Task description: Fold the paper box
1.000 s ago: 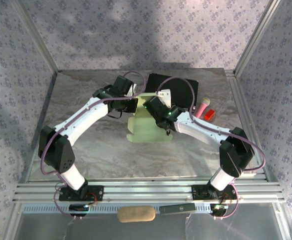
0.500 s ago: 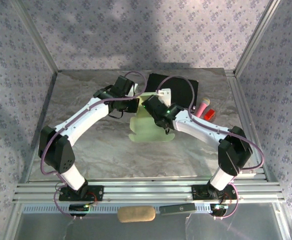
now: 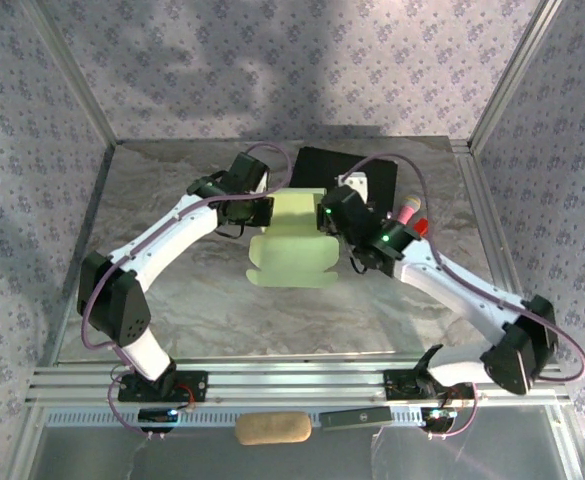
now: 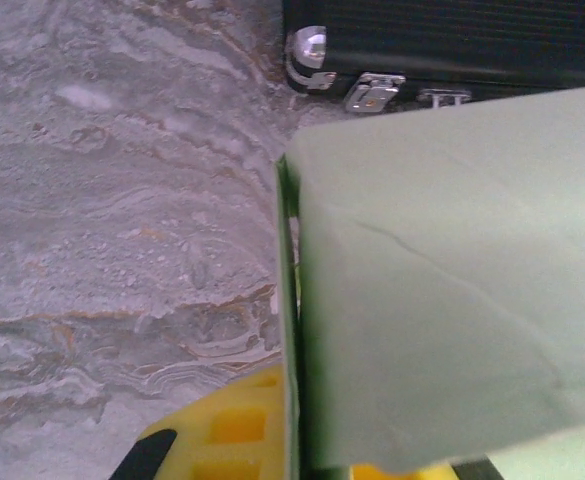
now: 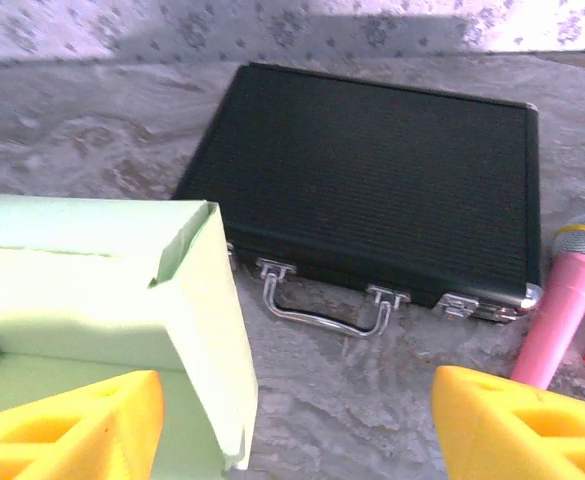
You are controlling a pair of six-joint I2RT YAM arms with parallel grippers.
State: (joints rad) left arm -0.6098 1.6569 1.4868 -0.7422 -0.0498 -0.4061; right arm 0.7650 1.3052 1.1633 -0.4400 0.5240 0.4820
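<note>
From my station I take the black case (image 5: 372, 190) as the marker. The paper box (image 3: 292, 250) lies on the marbled table (image 3: 172, 290) just on the near side of the case's handle edge, close to it but not touching.

The left gripper (image 3: 266, 211) sits at the box's far-left corner, to the left of the case. It is pinched tight on the box: in its wrist view a thin upright card edge runs between the yellow fingers (image 4: 227, 430).

The right gripper (image 5: 292, 440) hovers in front of the case's handle, at the box's far-right corner. Its jaws stand wide apart and grip nothing. One finger is over the box floor, the other is over bare table, and the box's raised end wall is between them.

The box's flat panel runs long side to side, parallel with the case's handle edge. Its raised back wall stands on the side facing the case, and the open flaps point away from the case, toward the arm bases.
</note>
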